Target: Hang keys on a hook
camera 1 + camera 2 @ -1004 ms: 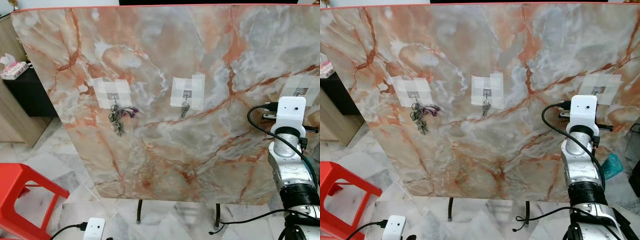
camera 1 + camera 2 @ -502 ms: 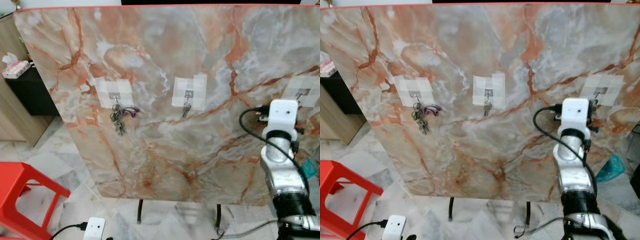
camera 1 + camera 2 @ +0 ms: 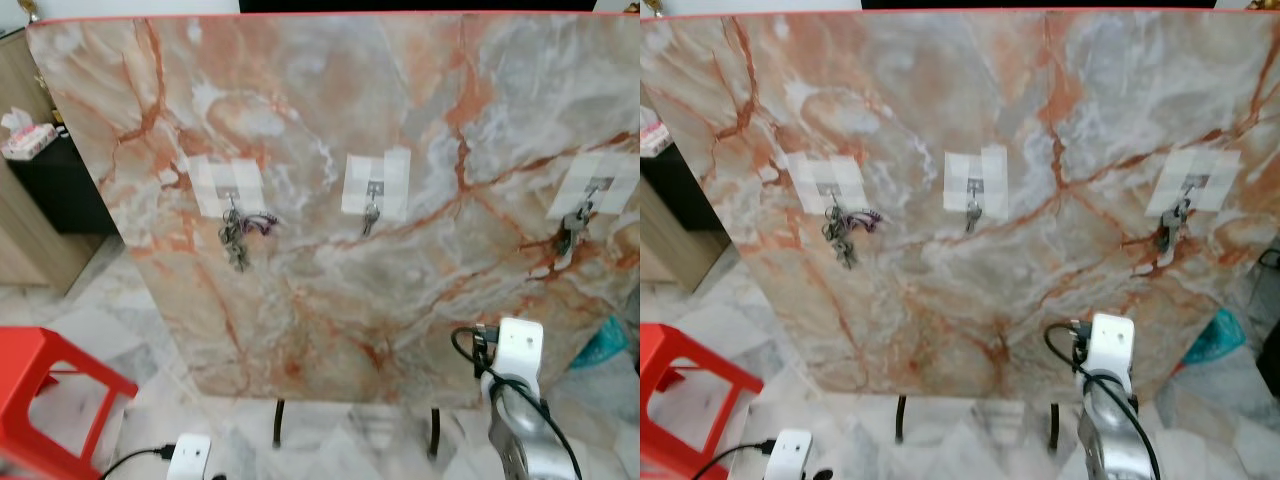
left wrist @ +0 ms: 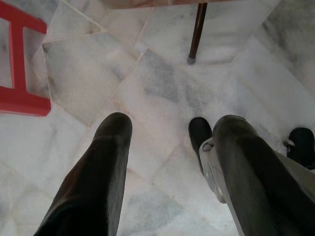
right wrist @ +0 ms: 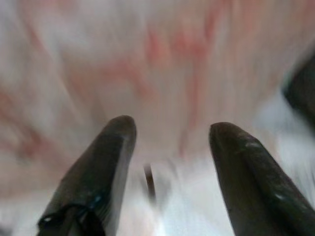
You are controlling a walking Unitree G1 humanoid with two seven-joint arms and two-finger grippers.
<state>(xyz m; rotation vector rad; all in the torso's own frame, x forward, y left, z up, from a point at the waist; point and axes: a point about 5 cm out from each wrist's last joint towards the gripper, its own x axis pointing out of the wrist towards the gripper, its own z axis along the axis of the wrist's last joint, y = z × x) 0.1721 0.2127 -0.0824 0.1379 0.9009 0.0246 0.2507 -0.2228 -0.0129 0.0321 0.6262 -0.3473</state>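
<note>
- Red stool [image 3: 45, 385] on the floor, off the marble board's [image 3: 330, 110] lower-left corner.
- Left gripper [image 4: 170, 147] hangs low over the tiled floor [image 4: 162, 88], fingers spread, nothing between them.
- Left hook [image 3: 230, 192], toward the board's left edge: bunch of keys [image 3: 236, 235] with a purple coil hangs on it.
- Middle hook [image 3: 373, 187], board centre: single key [image 3: 369, 216] hangs on it.
- Right gripper [image 5: 170, 147] low in front of the board's bottom edge, fingers spread, empty; its wrist view is blurred.
- Right hook [image 3: 598, 185], near the board's right edge: keys [image 3: 566, 235] hang from it, clear of the gripper.
</note>
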